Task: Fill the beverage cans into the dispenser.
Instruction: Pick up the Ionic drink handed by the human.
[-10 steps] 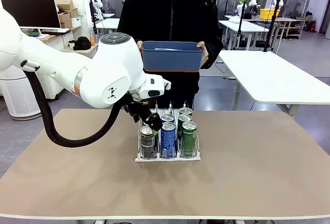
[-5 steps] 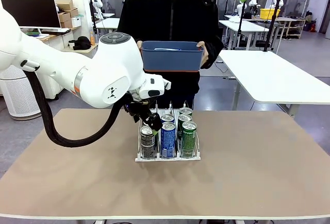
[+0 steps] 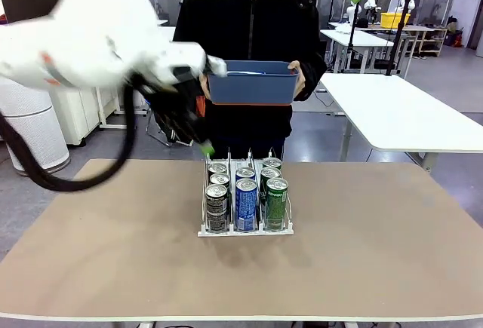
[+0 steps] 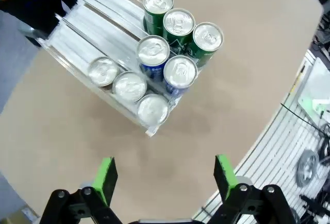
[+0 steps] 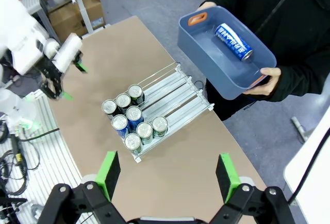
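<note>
The dispenser (image 3: 245, 229) stands mid-table with beverage cans in all three lanes: black-and-silver ones (image 3: 216, 207) on the left, blue ones (image 3: 246, 203) in the middle, green ones (image 3: 276, 201) on the right. My left gripper (image 3: 195, 133) hangs open and blurred above and left of the rack, below the bin. From above, its fingers (image 4: 105, 178) frame bare table beside the dispenser (image 4: 72, 44). My right gripper (image 5: 168, 175) is open high over the table, holding nothing. One blue can (image 5: 233, 34) lies in the person's bin.
A person at the far side holds a blue plastic bin (image 3: 251, 81) in both hands above the table's far edge. The tabletop (image 3: 377, 237) is bare left and right of the rack. Another white table stands at the back right.
My left arm has lifted off the front can of the left lane and swung up and back to the left, toward the bin. The cans and the bin stay put.
</note>
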